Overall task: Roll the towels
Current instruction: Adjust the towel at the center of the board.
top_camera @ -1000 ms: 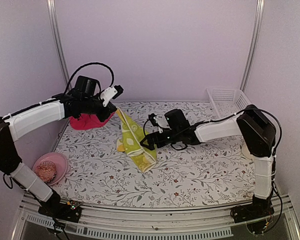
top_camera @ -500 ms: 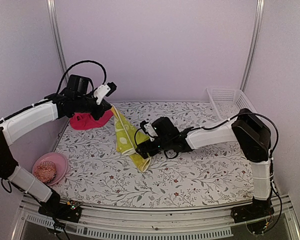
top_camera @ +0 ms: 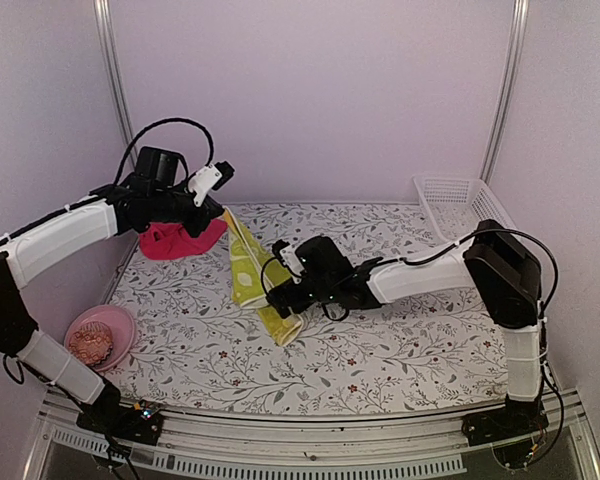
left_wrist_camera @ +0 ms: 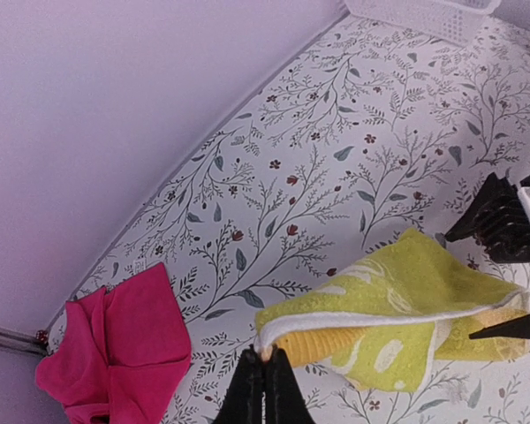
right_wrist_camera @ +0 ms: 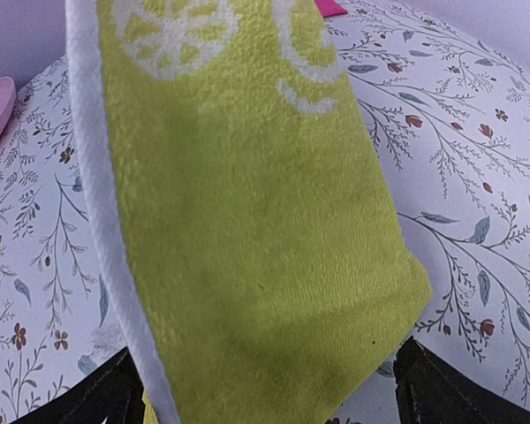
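Though limp, yellow-green towel [top_camera: 247, 268] diagonal, near-rightward

**Lilac walls close in a flowered worktop**

A worktop [top_camera: 400, 350] with a white covering printed with thin branches, grey leaves and small red blossoms fills the base of a booth. A plain lilac back wall [top_camera: 320, 90] stands behind it, with a left wall [top_camera: 40, 100] and a right wall [top_camera: 570, 120] of the same colour at its side edges. Slim metal posts, a left post [top_camera: 117, 90] and a right post [top_camera: 504, 90], rise from the far corners. A pale metal rail [top_camera: 310, 420] runs along the near edge. The light is soft and even.
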Available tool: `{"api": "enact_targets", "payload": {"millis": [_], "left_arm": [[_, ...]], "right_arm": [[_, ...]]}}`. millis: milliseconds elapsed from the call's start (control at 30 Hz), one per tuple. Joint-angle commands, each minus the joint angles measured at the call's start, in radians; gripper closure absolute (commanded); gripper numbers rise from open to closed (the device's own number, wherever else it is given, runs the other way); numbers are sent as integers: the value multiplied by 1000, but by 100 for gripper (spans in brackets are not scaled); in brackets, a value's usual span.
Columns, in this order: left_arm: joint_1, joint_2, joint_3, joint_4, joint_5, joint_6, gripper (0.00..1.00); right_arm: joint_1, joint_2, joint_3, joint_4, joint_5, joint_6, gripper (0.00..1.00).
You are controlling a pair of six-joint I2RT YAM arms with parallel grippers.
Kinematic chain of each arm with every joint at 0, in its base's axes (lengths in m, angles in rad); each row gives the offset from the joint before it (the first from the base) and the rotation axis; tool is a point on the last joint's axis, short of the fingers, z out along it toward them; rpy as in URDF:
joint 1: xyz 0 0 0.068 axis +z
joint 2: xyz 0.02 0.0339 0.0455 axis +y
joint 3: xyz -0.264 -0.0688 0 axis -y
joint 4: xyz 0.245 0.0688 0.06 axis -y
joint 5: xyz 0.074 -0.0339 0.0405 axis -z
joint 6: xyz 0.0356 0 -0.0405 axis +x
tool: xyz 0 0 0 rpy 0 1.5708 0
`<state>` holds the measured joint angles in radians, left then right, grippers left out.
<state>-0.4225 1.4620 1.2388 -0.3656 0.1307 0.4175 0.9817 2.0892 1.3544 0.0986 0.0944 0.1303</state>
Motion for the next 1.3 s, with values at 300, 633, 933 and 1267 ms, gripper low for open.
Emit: {"api": "enact_targets", "payload": {"millis": [300,633,933,1267], "left_arm": [[41,-70,86,-1,15,4,100],[87,-149,98,2,29,12,100],[109,-197,108,9,15,27,100],[120,-217,128,10,18,20,100]], "right_arm": [[-8,47,63,-157,280,56,24],[-58,10,16,-129,193,90,59],[-134,-67,-88,-21,-3,127,61],[-175,-53,-90,-6,-102,163,79]]}}
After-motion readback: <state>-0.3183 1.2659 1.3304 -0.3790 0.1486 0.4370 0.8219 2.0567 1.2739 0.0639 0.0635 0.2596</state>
